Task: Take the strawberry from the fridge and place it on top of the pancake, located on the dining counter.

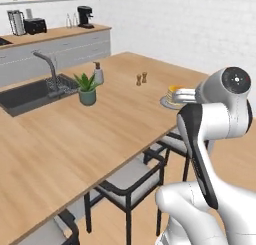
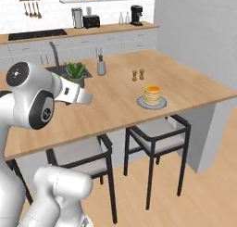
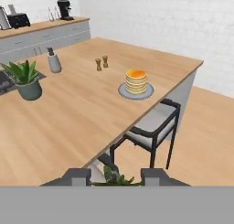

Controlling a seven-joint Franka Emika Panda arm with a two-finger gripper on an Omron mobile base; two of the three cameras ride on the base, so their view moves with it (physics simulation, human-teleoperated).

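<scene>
The gripper (image 3: 118,178) is nearly closed, and between its tips sits something small with green leaves and a dark bit, most likely the strawberry (image 3: 116,177) by its leafy top, though no red shows, so I judge it held rather than see it plainly. The pancake (image 3: 136,81) stands on its grey plate (image 3: 123,92) near the counter (image 3: 68,113) edge, above a stool (image 3: 153,127), well ahead of the hand and a little to the right in the hand view. Two small shakers (image 3: 101,63) stand further back, with a plant (image 3: 26,79) off to the left.

The step in hand looks like the carry to the stack. To do it well, bring the hand over the counter edge high enough to clear the stool and plate rim, centre the tips above the top pancake, come down close before letting go, and open gently so the berry doesn't roll off
</scene>
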